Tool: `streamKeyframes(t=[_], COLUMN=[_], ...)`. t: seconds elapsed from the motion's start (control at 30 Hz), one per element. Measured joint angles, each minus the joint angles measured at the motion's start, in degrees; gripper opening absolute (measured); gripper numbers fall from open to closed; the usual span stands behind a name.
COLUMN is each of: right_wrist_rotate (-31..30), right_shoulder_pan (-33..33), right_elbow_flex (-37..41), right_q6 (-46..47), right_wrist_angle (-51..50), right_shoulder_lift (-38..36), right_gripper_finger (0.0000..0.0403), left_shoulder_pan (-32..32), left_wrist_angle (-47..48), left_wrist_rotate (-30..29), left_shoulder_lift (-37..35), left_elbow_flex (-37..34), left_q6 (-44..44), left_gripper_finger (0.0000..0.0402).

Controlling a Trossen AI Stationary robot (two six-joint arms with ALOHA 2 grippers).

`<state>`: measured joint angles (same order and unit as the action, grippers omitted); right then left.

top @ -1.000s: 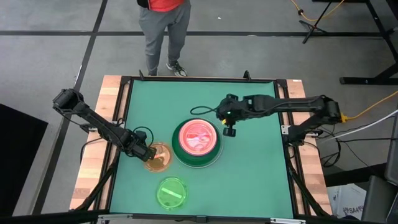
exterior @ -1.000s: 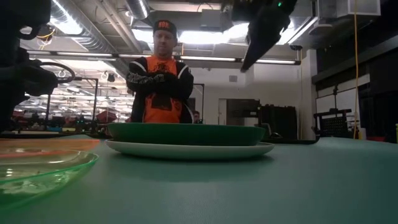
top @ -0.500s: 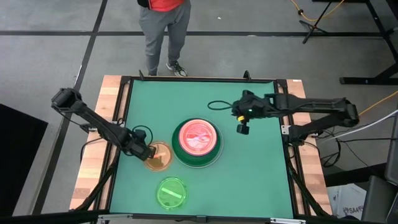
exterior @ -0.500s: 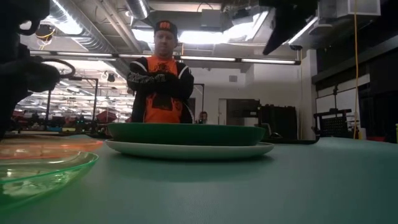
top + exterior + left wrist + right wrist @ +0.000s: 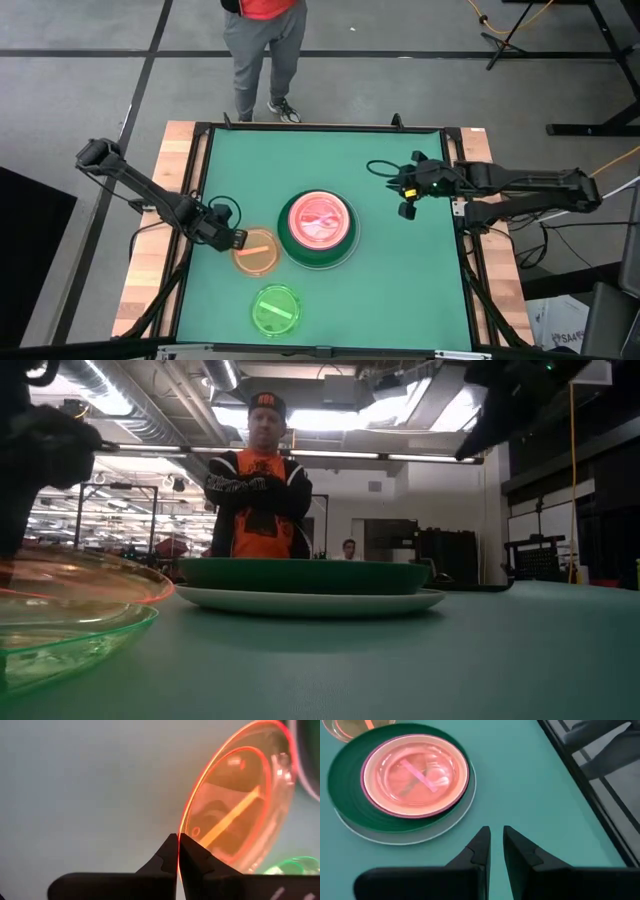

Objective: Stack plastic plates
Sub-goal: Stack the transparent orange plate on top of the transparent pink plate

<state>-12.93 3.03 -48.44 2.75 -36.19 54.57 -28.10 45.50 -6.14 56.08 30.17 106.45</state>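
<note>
My left gripper (image 5: 234, 241) is shut on the translucent orange plate (image 5: 258, 253), just left of the stack. The stack (image 5: 318, 228) sits mid-table: a pale plate underneath, a dark green plate (image 5: 350, 795) on it and a translucent pink plate (image 5: 415, 775) on top. A lime green plate (image 5: 275, 308) lies flat near the table's near edge. My right gripper (image 5: 406, 211) hovers right of the stack, above the mat, narrowly open with nothing in it (image 5: 496, 831). My left gripper pinches the orange plate's rim (image 5: 181, 827) on its left side, between the tips of the two shut fingers (image 5: 167, 851). The fingers come from the table's left, slanting down. The plate (image 5: 70, 575) is tilted with the held side raised; whether its far side rests on the mat cannot be told.
A person (image 5: 262, 50) stands beyond the table's far edge with arms crossed (image 5: 255, 490). Bare green mat (image 5: 400, 290) lies right of the stack and along the far side. Wooden strips and a black frame (image 5: 460, 215) border the mat.
My right gripper has drawn back from beside the stack toward the table's right edge. My left gripper has stayed shut on the orange plate's rim and risen a little; the plate, flat and low before, now stands tipped up above the lime green plate in the low view.
</note>
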Motion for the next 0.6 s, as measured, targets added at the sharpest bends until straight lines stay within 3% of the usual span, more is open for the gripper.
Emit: streamKeyframes(t=[0.27, 0.6], right_wrist_rotate=[0.02, 0.05], right_shoulder_pan=[-0.01, -0.02], right_elbow_flex=[6.67, 9.60], right_q6=[1.82, 3.25], right_wrist_angle=[2.52, 2.79], right_shoulder_lift=[-6.67, -10.24], right_gripper_finger=[0.0040, 0.0040], left_shoulder_pan=[0.00, 0.00], left_wrist_angle=[0.89, 2.71], left_wrist_rotate=[-0.46, 7.35], left_shoulder_lift=[-5.53, -9.51], left_elbow_flex=[0.00, 0.00], left_q6=[1.10, -0.47], left_gripper_finger=[0.0000, 0.0000])
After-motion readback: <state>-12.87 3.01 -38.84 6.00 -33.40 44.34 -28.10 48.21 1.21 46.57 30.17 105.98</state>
